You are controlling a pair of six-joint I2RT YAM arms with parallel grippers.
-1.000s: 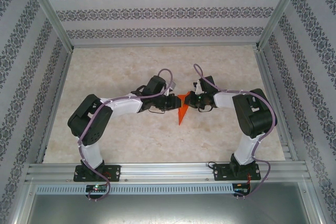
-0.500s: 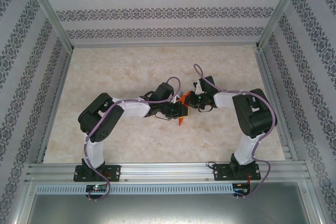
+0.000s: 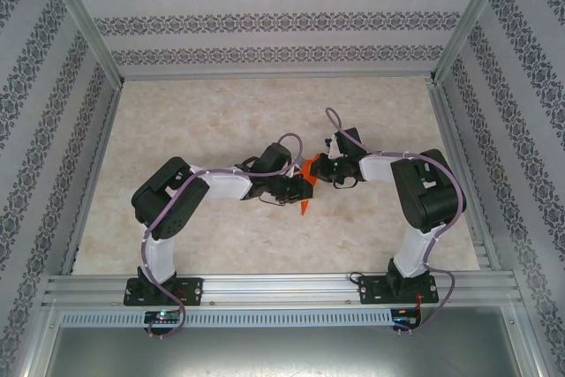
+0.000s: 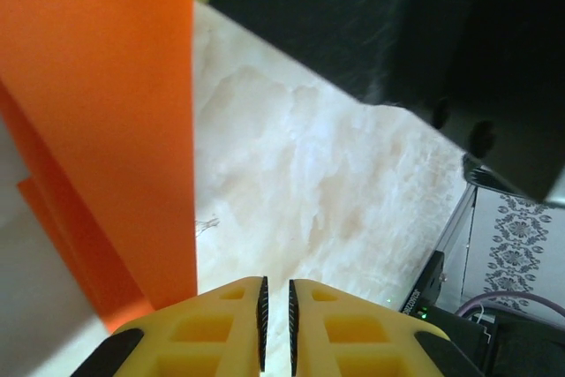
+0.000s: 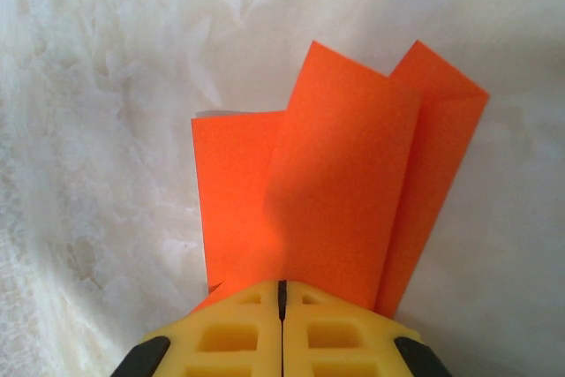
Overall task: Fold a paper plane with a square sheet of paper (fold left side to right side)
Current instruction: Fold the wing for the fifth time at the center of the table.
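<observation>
The square sheet of paper point(image 5: 335, 183) is bright orange and folded into a layered wedge on the pale table. In the top view the paper point(image 3: 308, 168) lies between the two grippers, its pointed tip toward the near edge. My right gripper point(image 5: 282, 284) is shut on the paper's near edge, and from above it point(image 3: 324, 170) sits at the paper's right side. My left gripper point(image 4: 276, 282) has its jaws almost together with only a thin slit, nothing between them. The paper point(image 4: 97, 112) hangs to the left of those jaws. From above, the left gripper point(image 3: 305, 186) covers the paper's left part.
The right arm's dark body point(image 4: 397, 33) looms close across the top of the left wrist view. Patterned walls and an aluminium frame point(image 3: 274, 75) enclose the marbled table point(image 3: 203, 112). Both arm bases are bolted to the near rail point(image 3: 282, 287).
The left arm has stretched right, bringing its gripper up against the paper and over its left part. The right gripper has kept its place and its hold.
</observation>
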